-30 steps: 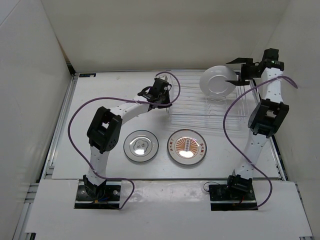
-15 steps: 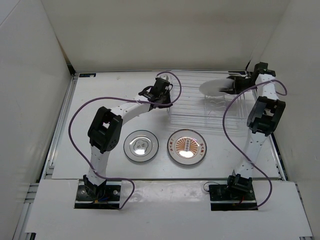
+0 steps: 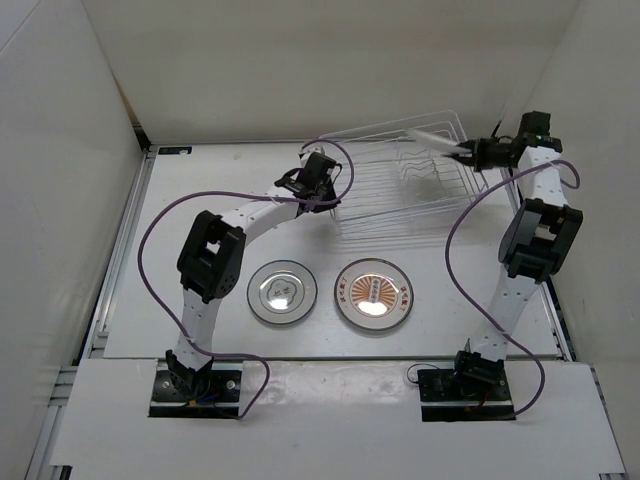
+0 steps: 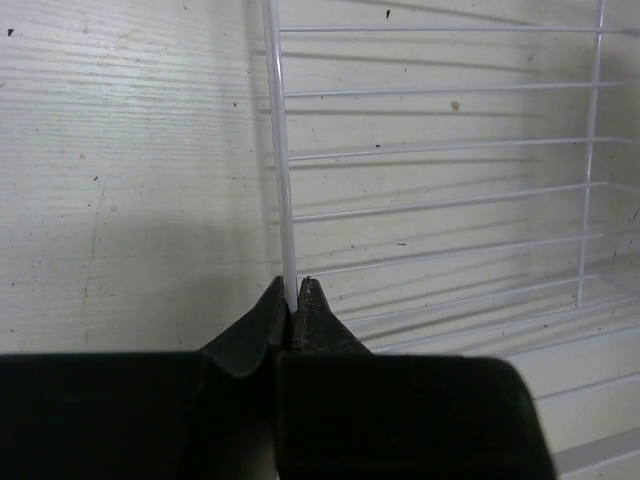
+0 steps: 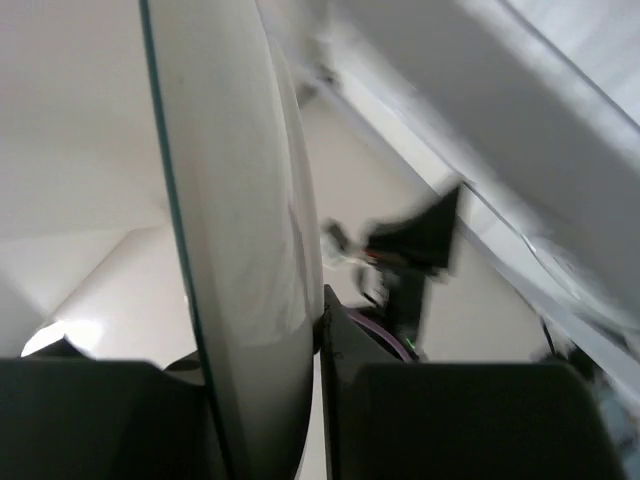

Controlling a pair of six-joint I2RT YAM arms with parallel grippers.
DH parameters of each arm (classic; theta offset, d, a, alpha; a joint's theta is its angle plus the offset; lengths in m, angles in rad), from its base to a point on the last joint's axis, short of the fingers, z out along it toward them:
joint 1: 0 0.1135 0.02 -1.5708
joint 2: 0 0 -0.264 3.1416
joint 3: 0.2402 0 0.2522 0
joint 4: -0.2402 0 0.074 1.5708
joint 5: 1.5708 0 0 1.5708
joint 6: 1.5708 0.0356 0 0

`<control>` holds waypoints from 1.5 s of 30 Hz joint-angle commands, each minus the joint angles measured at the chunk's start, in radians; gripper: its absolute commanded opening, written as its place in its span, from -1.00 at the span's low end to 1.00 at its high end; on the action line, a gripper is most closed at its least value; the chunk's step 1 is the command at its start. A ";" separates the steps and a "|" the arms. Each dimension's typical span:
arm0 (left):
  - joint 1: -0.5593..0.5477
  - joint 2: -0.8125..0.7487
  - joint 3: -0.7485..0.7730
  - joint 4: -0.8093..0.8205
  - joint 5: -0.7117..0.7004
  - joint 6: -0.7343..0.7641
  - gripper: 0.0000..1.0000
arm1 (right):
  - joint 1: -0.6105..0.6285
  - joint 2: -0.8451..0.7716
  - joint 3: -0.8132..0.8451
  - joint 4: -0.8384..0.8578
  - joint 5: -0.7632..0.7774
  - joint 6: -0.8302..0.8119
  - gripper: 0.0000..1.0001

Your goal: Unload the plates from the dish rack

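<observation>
A white plate point(image 3: 432, 138) shows edge-on above the far right of the dish rack point(image 3: 400, 200), and my right gripper point(image 3: 460, 152) is shut on its rim. In the right wrist view the plate point(image 5: 240, 220) fills the gap between the jaws of that gripper point(image 5: 265, 400). My left gripper point(image 3: 320, 166) is shut on the rack's left edge wire point(image 4: 285, 180), pinched at the fingertips of the gripper point(image 4: 297, 296). The rack's far right side looks lifted off the table. Two more plates lie flat on the table: a grey-rimmed one point(image 3: 282, 291) and an orange sunburst one point(image 3: 373, 293).
White walls close in the table at the back and on both sides. Purple cables loop off both arms, the right one point(image 3: 460, 230) hanging beside the rack. The arm bases sit at the near edge.
My right gripper moved onto the upright plate, shut on its rim and tipped it to edge-on. The rack's far right side rose with it. The left gripper kept its grip on the rack.
</observation>
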 commanded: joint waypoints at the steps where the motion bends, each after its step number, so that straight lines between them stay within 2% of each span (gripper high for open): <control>1: -0.026 0.121 -0.092 -0.276 0.147 0.000 -1.00 | -0.017 -0.060 0.035 0.787 -0.175 0.446 -1.00; 2: -0.028 0.129 -0.072 -0.280 0.148 -0.003 -1.00 | -0.017 -0.062 0.036 1.090 -0.173 0.669 -1.00; 6: -0.031 0.161 -0.008 -0.306 0.148 0.001 -1.00 | -0.006 -0.054 0.122 1.372 -0.201 0.862 -1.00; 8: -0.032 0.178 0.027 -0.325 0.151 0.008 -1.00 | -0.008 -0.152 0.037 1.459 -0.242 0.878 -1.00; 9: -0.032 0.182 0.038 -0.329 0.153 0.008 -1.00 | -0.011 -0.195 -0.091 1.498 -0.238 0.880 -1.00; 10: -0.034 0.190 0.050 -0.337 0.153 0.011 -1.00 | -0.012 -0.352 -0.229 1.500 -0.239 0.808 -1.00; 11: -0.032 0.193 0.055 -0.340 0.151 0.012 -1.00 | -0.020 -0.397 -0.285 1.480 -0.251 0.771 -1.00; 12: -0.035 0.196 0.072 -0.343 0.151 0.014 -1.00 | -0.022 -0.486 -0.410 1.457 -0.279 0.731 -1.00; 13: -0.037 0.207 0.078 -0.352 0.150 0.018 -1.00 | -0.017 -0.549 -0.437 1.331 -0.296 0.600 -1.00; 14: -0.038 0.208 0.087 -0.363 0.148 0.014 -1.00 | -0.012 -0.604 -0.457 1.276 -0.311 0.554 -1.00; 15: -0.041 0.225 0.119 -0.372 0.145 0.014 -1.00 | -0.008 -0.663 -0.505 1.118 -0.317 0.433 -1.00; 16: -0.043 0.233 0.133 -0.372 0.145 0.011 -1.00 | -0.003 -0.663 -0.508 1.055 -0.310 0.432 -1.00; 17: -0.048 0.239 0.148 -0.391 0.148 0.005 -1.00 | 0.000 -0.727 -0.501 0.993 -0.296 0.341 -1.00; 18: -0.054 0.257 0.179 -0.392 0.151 -0.008 -1.00 | 0.000 -0.741 -0.467 0.842 -0.276 0.249 -1.00; 20: -0.058 0.297 0.243 -0.423 0.156 -0.017 -1.00 | -0.002 -0.781 -0.412 0.695 -0.250 0.179 -1.00; 28: -0.080 0.351 0.287 -0.426 0.164 -0.087 -1.00 | 0.008 -0.933 -0.513 0.648 -0.256 0.179 -1.00; 30: -0.080 0.350 0.276 -0.420 0.162 -0.091 -1.00 | 0.015 -0.964 -0.523 0.562 -0.252 0.125 -1.00; 35: -0.075 0.324 0.227 -0.382 0.176 -0.086 -1.00 | 0.038 -0.990 -0.528 0.469 -0.248 0.030 -1.00; 38: -0.072 0.299 0.178 -0.339 0.219 -0.100 -0.36 | 0.046 -1.004 -0.559 0.513 -0.258 0.050 -1.00; 39: -0.069 0.291 0.173 -0.334 0.226 -0.104 0.03 | 0.049 -1.005 -0.559 0.521 -0.259 0.059 -1.00; 41: -0.072 0.281 0.172 -0.328 0.243 -0.109 0.35 | 0.057 -1.004 -0.554 0.526 -0.262 0.061 -1.00; 42: -0.072 0.276 0.170 -0.322 0.248 -0.112 0.64 | 0.055 -1.004 -0.548 0.526 -0.264 0.061 -1.00; 43: -0.074 0.259 0.170 -0.320 0.250 -0.112 0.81 | 0.058 -1.007 -0.543 0.532 -0.268 0.062 -1.00; 45: -0.072 0.245 0.164 -0.294 0.266 -0.120 1.00 | 0.064 -1.010 -0.550 0.552 -0.278 0.085 -1.00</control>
